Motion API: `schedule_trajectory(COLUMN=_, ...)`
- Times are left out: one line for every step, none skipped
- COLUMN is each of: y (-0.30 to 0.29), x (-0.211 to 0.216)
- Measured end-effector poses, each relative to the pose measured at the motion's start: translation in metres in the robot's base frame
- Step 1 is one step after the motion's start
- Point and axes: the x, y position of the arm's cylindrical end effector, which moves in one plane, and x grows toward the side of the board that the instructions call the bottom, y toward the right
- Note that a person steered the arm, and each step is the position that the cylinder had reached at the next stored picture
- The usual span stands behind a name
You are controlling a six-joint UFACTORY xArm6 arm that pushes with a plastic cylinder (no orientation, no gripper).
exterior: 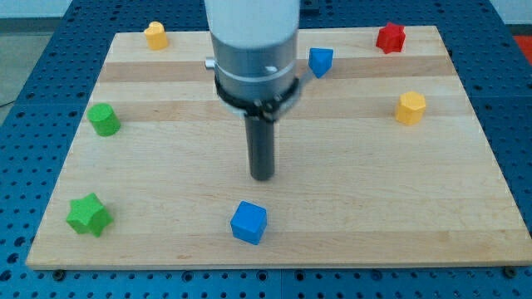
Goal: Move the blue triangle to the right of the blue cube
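Observation:
The blue cube [248, 222] lies near the view's bottom, a little left of centre. The blue triangle [320, 61] lies near the view's top, just right of the arm's grey body. My tip [263, 175] is the lower end of the dark rod, near the board's middle. It stands a short way above the blue cube and slightly to its right, not touching it. The blue triangle is far up and to the right of the tip.
A wooden board [349, 216] on a blue perforated table. A yellow block [155, 35] at top left, a red star-like block [390, 37] at top right, a yellow block [410, 108] at right, a green block [105, 120] at left, a green star [88, 214] at bottom left.

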Motion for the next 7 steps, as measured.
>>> schedule_trajectory(y=-0.024, x=-0.060)
schedule_trajectory(y=-0.023, x=-0.122)
schedule_trajectory(y=0.012, x=-0.176)
schedule_trajectory(y=0.059, x=-0.200)
schedule_trajectory(y=0.090, x=-0.202)
schedule_trajectory(y=0.113, x=-0.199)
schedule_trajectory(y=0.113, x=-0.190)
